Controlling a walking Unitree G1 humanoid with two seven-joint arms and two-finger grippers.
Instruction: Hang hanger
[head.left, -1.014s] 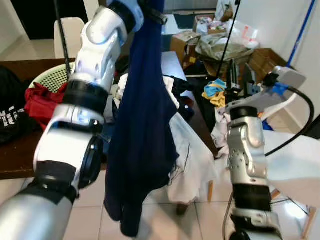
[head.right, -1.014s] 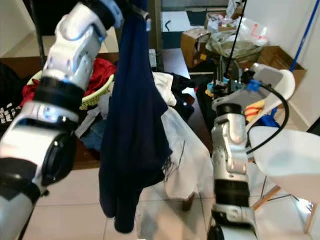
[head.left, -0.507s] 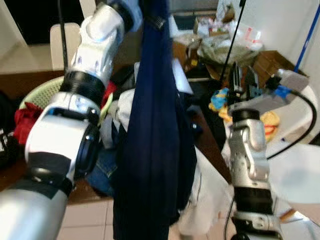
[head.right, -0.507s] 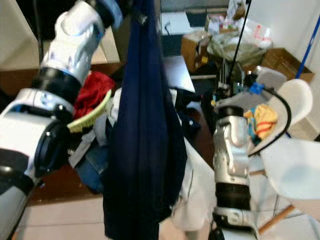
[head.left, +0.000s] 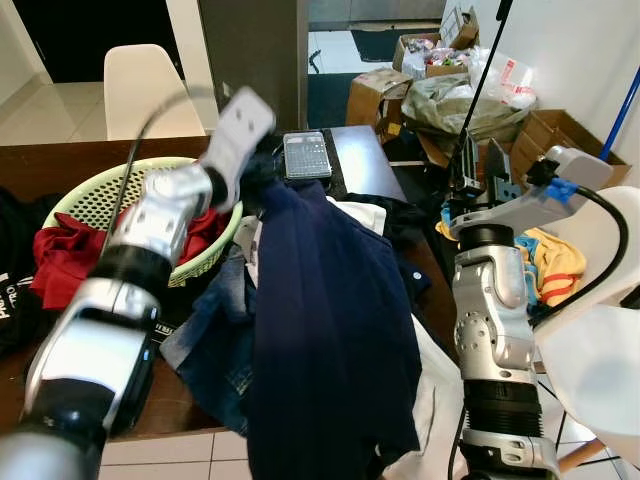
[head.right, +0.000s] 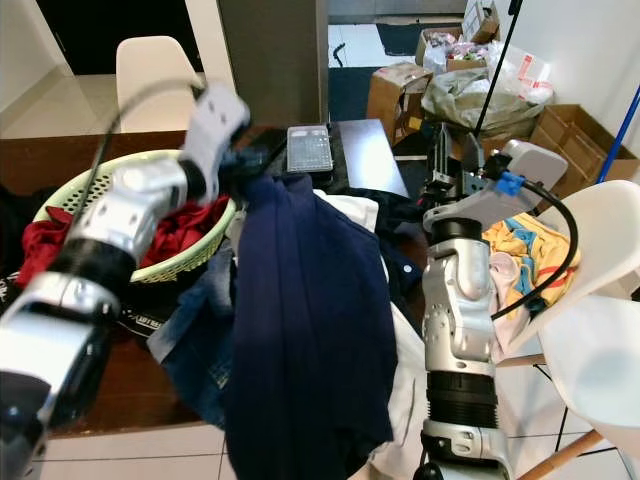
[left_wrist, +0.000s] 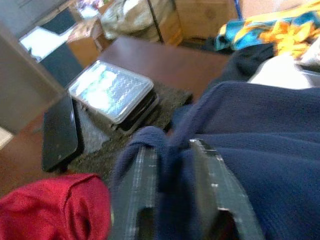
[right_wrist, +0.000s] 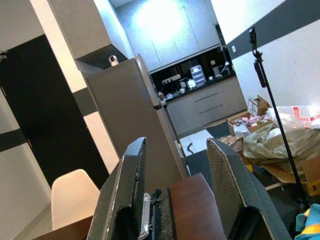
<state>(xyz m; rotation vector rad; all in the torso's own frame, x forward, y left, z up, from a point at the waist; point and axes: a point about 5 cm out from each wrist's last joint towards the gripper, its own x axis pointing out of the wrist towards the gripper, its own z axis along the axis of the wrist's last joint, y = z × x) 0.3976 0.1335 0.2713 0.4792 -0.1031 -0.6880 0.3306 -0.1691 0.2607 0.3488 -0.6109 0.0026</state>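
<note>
Left tool (left_wrist: 172, 165) clamping navy garment (head.left: 335, 330)

Dark wooden worktop (head.left: 360, 160): round green plastic laundry basket (head.left: 95, 195) at 9 o'clock; navy fabric garment (head.left: 330, 330) draped over the front edge at 6 o'clock; clear plastic case at 12 o'clock.

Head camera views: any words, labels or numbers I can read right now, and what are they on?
White print on the black cloth below the green basket: too blurred to read.
White print on the black garment at the wooden table's left end: cut off, unreadable.
Red marks on the white plastic bag: too small to read.
</note>
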